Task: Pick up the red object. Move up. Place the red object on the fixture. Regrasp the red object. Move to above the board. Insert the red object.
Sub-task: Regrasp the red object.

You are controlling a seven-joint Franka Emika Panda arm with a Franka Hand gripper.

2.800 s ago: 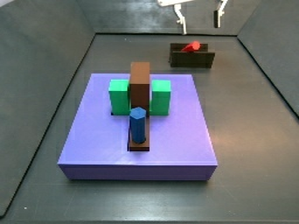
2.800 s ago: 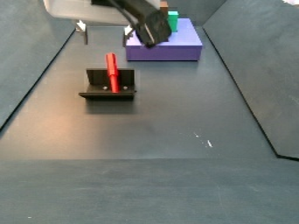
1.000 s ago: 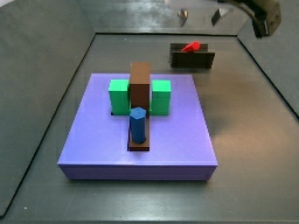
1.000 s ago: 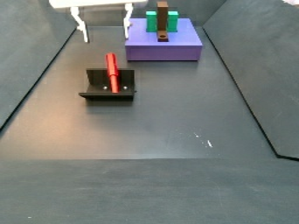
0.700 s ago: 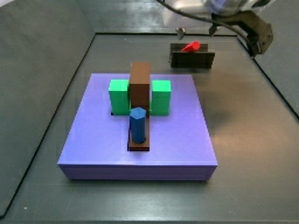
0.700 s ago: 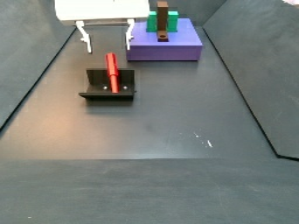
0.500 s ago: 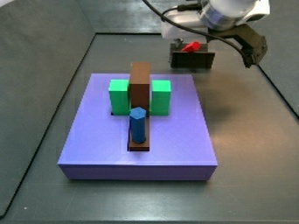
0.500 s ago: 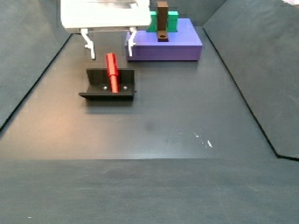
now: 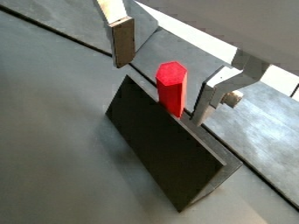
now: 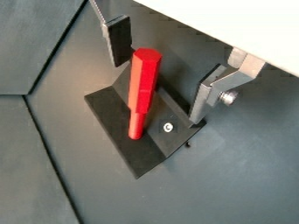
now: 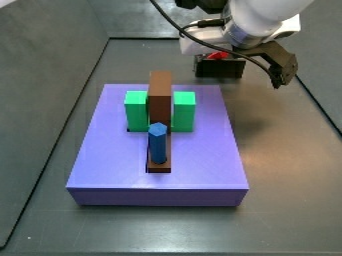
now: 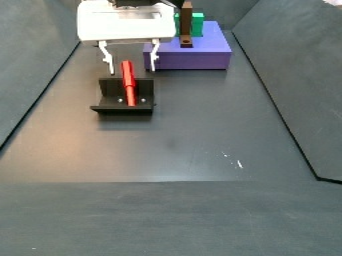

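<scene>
The red object (image 12: 128, 83) lies slanted in the trough of the fixture (image 12: 120, 104), its raised end toward the board (image 12: 201, 53). My gripper (image 12: 132, 69) hangs over that raised end, open, one finger on each side of the peg with a gap on both. In both wrist views the red object (image 9: 172, 87) (image 10: 142, 92) stands between the silver fingers (image 9: 121, 39) (image 10: 211, 92), untouched. In a side view the gripper (image 11: 235, 58) and arm cover the top back part of the fixture (image 11: 221, 71), and only a bit of the red object shows there.
The purple board (image 11: 160, 150) carries green blocks (image 11: 138, 110), an upright brown bar (image 11: 160, 95) and a blue peg (image 11: 158, 143). Grey walls ring the dark floor. The fixture stands on the floor just past the board's far edge.
The gripper has come down from high above the fixture, still open. Its fingers now straddle the red object's raised end. The red object and fixture have not moved.
</scene>
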